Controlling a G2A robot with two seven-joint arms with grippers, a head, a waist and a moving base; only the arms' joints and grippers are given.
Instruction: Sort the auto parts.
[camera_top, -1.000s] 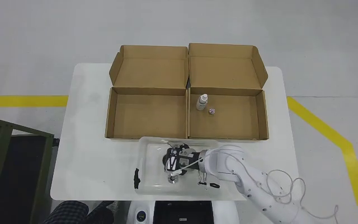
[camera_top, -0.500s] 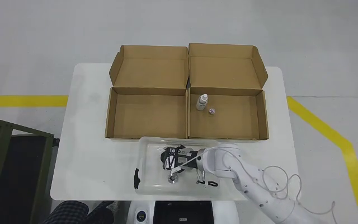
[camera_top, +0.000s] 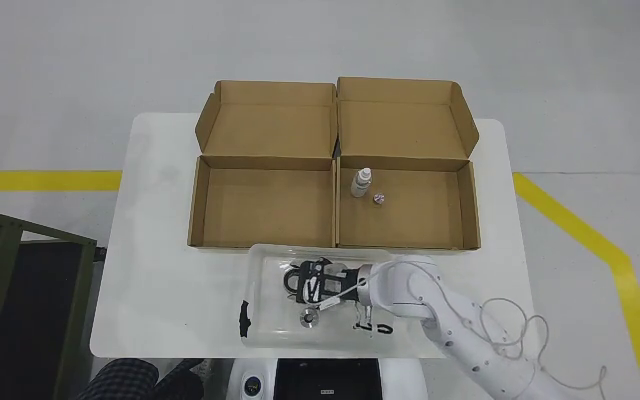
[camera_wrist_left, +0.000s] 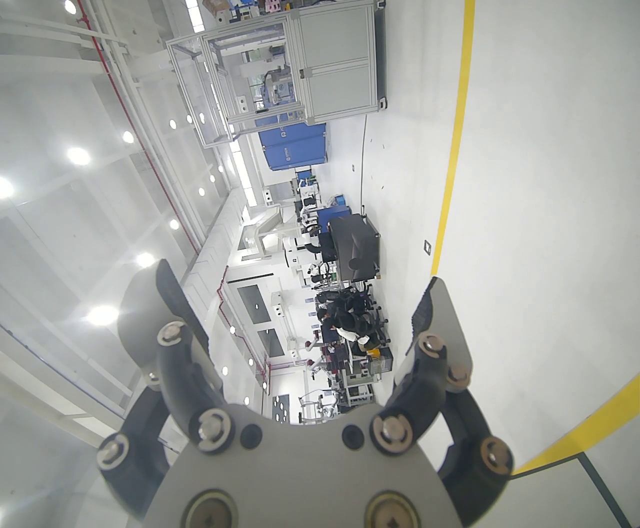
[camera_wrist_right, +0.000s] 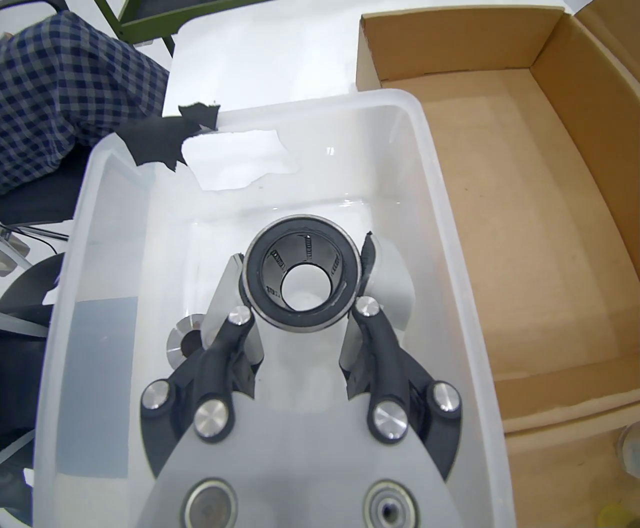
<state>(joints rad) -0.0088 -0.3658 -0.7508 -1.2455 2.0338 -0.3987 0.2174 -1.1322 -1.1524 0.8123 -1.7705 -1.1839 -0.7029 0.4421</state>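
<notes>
Here, from the left: left hand (camera_wrist_left: 300, 320), fingers spread, holding nothing, aimed into the hall; left cardboard box (camera_top: 262, 205); clear plastic bin (camera_wrist_right: 434, 165) at the bench's (camera_top: 150, 250) near edge, and within it the right hand (camera_wrist_right: 302, 255) clamped across a linear bearing (camera_wrist_right: 320, 250), a small metal collar (camera_wrist_right: 186, 345) just beside; right cardboard box (camera_top: 440, 210) with a small bottle (camera_top: 361, 181). Risk: smooth round sleeve pinched only across its diameter, hence liable to roll or slip free on lifting, or to catch the bin wall.
</notes>
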